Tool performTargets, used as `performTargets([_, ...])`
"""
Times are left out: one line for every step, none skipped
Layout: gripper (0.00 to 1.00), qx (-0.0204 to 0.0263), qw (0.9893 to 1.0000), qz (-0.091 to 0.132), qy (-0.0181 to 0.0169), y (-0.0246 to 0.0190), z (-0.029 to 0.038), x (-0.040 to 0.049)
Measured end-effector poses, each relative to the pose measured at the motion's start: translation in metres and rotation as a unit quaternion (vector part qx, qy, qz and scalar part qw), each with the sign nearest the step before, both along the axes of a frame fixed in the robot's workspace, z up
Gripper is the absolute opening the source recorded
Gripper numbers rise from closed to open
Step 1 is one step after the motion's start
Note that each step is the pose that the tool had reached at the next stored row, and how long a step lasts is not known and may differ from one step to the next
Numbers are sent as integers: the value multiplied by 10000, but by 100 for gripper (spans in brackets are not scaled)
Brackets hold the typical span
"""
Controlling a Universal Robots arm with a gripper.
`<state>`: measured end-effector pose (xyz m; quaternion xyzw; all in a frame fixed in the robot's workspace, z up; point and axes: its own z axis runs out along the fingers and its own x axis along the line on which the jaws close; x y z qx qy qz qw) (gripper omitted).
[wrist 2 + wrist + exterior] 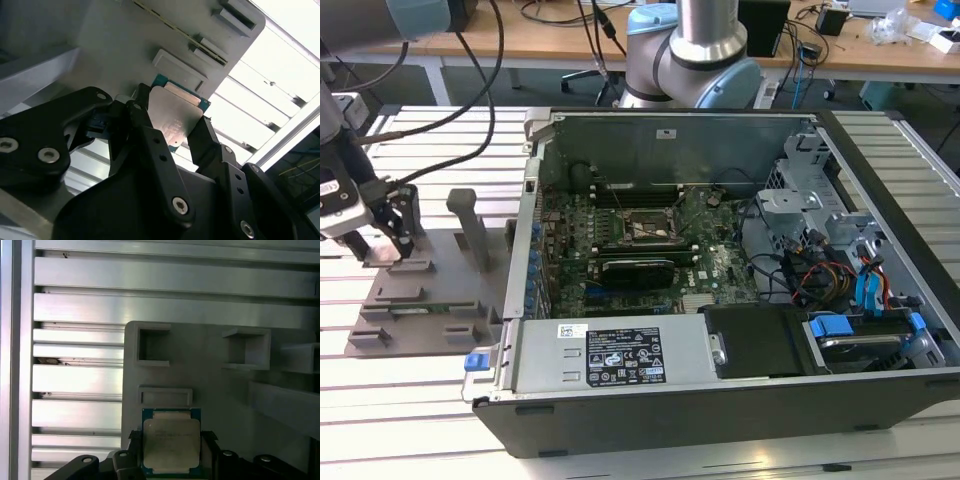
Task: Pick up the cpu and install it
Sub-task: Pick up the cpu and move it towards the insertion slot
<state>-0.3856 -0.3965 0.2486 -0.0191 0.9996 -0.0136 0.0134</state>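
Note:
The cpu, a flat square chip with a silver-grey top plate and a green rim, sits between my black fingers in both wrist views. My gripper is shut on the cpu, one finger on each of two opposite edges. It hovers low over a grey fixture plate; the chip is clear of the plate. In the exterior view my gripper is at the far left over that plate. The open motherboard socket lies inside the computer case, well to the exterior view's right of the gripper.
The open computer case has a tall side wall facing the fixture plate. Upright grey posts stand on the plate between gripper and case. The arm's base rises behind the case. Cables and drive bays fill the case's right side.

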Motion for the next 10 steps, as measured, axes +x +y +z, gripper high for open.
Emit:
performTargets([55,0,10000,0,0,0,21,0])
performTargets([55,0,10000,0,0,0,34,0])
performTargets([55,0,10000,0,0,0,47,0])
performTargets([55,0,10000,0,0,0,60,0])
performTargets([55,0,10000,0,0,0,72,0])
performTargets([55,0,10000,0,0,0,94,0])
performTargets([55,0,10000,0,0,0,108,0])
performTargets([55,0,10000,0,0,0,122,0])
performTargets([55,0,10000,0,0,0,137,0])
performTargets([55,0,10000,0,0,0,151,0])
